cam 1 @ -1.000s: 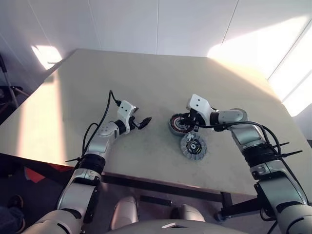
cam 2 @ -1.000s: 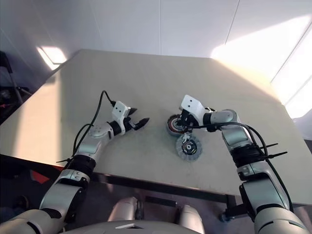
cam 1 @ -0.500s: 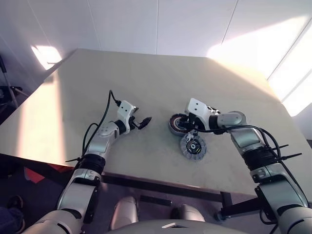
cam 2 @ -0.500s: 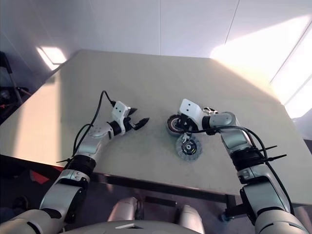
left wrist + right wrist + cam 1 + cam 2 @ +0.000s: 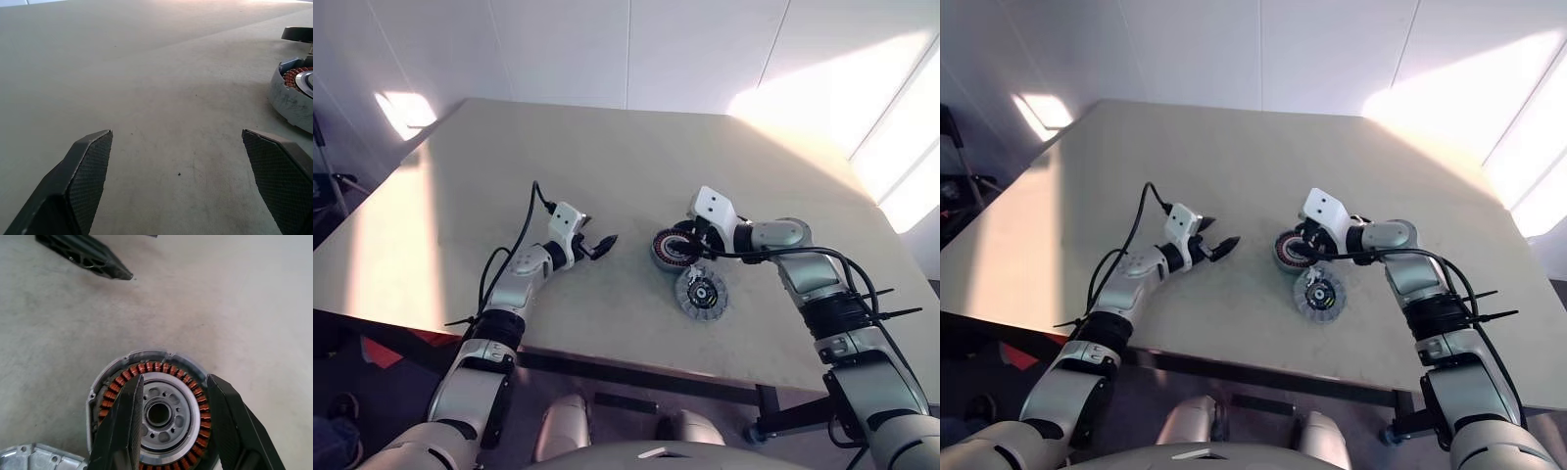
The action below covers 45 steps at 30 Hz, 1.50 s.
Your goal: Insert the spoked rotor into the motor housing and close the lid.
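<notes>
The motor housing (image 5: pixel 115 384), a round cup ringed with copper windings, stands on the table right of centre. Its own hub (image 5: pixel 173 428), a silver disc with small holes and a dark centre bore, lies inside it. My right gripper (image 5: pixel 173 378) hovers just over the housing (image 5: pixel 671 250), open, one finger on each side of the hub's centre. The lid (image 5: pixel 702 293), a grey ribbed disc with a black hub, lies flat on the table just in front of the housing. My left gripper (image 5: pixel 604 243) stands open to the housing's left, low over bare table, nothing between its fingers (image 5: pixel 93 166).
The beige table (image 5: pixel 607 147) spreads wide behind and to the left of the parts. Its front edge (image 5: pixel 636 357) runs close in front of the lid. A black cable (image 5: pixel 524 230) loops over my left forearm.
My right gripper's fingers have spread apart over the housing. The left arm, the housing and the lid have stayed where they were.
</notes>
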### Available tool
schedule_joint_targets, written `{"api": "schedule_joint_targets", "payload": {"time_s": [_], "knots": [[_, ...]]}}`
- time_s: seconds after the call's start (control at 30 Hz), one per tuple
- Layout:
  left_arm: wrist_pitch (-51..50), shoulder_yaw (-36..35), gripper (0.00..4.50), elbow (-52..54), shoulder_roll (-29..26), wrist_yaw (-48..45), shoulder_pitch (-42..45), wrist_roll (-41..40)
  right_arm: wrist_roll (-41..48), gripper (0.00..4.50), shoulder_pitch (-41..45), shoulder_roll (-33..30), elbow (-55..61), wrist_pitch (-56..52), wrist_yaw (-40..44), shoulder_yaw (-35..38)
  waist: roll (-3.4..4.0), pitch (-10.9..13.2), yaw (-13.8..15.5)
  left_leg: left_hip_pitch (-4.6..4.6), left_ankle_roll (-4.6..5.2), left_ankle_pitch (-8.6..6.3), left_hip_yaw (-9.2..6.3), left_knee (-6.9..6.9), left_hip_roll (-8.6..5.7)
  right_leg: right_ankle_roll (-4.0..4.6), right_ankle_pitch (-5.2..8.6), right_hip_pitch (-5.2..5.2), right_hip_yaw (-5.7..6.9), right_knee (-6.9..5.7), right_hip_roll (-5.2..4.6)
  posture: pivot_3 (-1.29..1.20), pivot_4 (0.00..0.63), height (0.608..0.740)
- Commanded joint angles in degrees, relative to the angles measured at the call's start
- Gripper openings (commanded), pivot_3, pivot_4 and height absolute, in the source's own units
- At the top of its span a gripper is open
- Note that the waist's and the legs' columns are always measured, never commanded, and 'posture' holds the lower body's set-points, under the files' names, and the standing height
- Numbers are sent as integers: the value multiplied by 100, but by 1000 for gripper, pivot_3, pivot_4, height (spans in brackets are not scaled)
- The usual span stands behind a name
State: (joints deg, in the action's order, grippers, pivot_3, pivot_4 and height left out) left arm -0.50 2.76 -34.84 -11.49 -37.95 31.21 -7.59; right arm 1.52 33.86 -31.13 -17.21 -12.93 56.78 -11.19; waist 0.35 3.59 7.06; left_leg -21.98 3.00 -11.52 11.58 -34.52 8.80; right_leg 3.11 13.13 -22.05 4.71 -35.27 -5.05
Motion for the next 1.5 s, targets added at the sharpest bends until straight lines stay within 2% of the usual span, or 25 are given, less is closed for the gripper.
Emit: {"api": "schedule_joint_targets", "payload": {"time_s": [0.03, 0.13, 0.17, 0.4, 0.57, 0.8, 0.93, 1.1, 1.2, 1.27, 1.33, 1.5], "knots": [[66, -39, 4500, 196, -23, 14, 53, -4, 93, 1353, 217, 55, -23, -54, -167, 197, 0, 0, -1, 0, 0, 0, 0, 0, 0, 0, 0, 0, 0, 0, 0, 0, 0, 740], [61, -38, 4500, 211, -25, 15, 44, -4, 48, 261, 145, 65, -86, 18, -171, 128, 0, 0, 0, -1, 0, 0, 0, 0, 0, 0, 0, 0, 0, 0, 0, 0, 0, 740], [61, -40, 4500, 208, -26, 19, 46, -3, 31, 52, 116, 62, -74, 42, -163, 97, 0, 0, 0, -1, 0, 0, 0, 0, 0, 0, 0, 0, 0, 0, 0, 0, 0, 740], [58, -42, 4500, 197, -36, 33, 50, 3, -106, 52, -156, 84, 9, 51, -67, -186, 0, 0, 1, 0, 0, 0, 0, 0, 0, 0, 0, 0, 0, 0, 0, 0, 0, 740], [62, -53, 4500, 188, -39, 51, 61, -1, -432, 52, -212, 293, -479, 170, -559, -290, -2, -1, -33, 13, -3, 1, 0, 0, 0, 0, 0, 8, -2, -1, 0, 0, 0, 740], [46, -47, 4500, 239, -55, 42, 3, -6, -14, 52, -107, 119, 274, -17, -386, 101, -2, 2, -15, 54, -9, 3, 0, 3, -1, -2, 1, 58, -5, 6, 0, 0, 0, 740], [47, -30, 4500, 215, -38, 34, 33, -1, 275, 52, 49, -130, 730, -437, -523, 640, -1, 4, 0, 46, -8, 2, 0, 11, -3, -1, 1, 49, -6, 10, 0, 0, 0, 740], [45, -15, 4500, 240, -20, 20, -4, -3, 480, 52, -137, -504, 702, -1204, -858, 1292, -2, 4, 14, 39, -5, 1, 0, 16, -4, -1, 1, 45, -5, 19, 1, 0, 0, 740], [46, 0, 4500, 236, -7, 8, -22, 0, 504, 660, -328, -722, 460, -1725, -1153, 1659, -2, 4, 10, 41, -4, 1, 1, 16, -4, -1, 1, 49, -5, 23, 1, 0, 0, 740], [45, 1, 4500, 236, -2, -2, -26, 0, 599, 1310, -358, -746, 441, -2009, -1341, 1867, 2, 6, 9, 43, -4, 1, 1, 17, -4, -1, 1, 49, -5, 23, 1, 0, 0, 740], [46, 18, 4500, 193, 15, -17, 2, 9, 974, 1967, -301, -708, 288, -2784, -1703, 2521, 10, 9, -1, 42, -5, 1, 2, 18, -4, -1, 1, 47, -5, 23, 1, 0, 0, 740], [79, 52, 4500, 94, 52, -33, 45, 57, 1917, 1967, 45, -439, -335, -4590, -2609, 4085, 17, 9, 10, 43, -7, 3, 3, 19, -3, -1, 1, 46, -5, 23, 3, 0, 0, 740]]}}
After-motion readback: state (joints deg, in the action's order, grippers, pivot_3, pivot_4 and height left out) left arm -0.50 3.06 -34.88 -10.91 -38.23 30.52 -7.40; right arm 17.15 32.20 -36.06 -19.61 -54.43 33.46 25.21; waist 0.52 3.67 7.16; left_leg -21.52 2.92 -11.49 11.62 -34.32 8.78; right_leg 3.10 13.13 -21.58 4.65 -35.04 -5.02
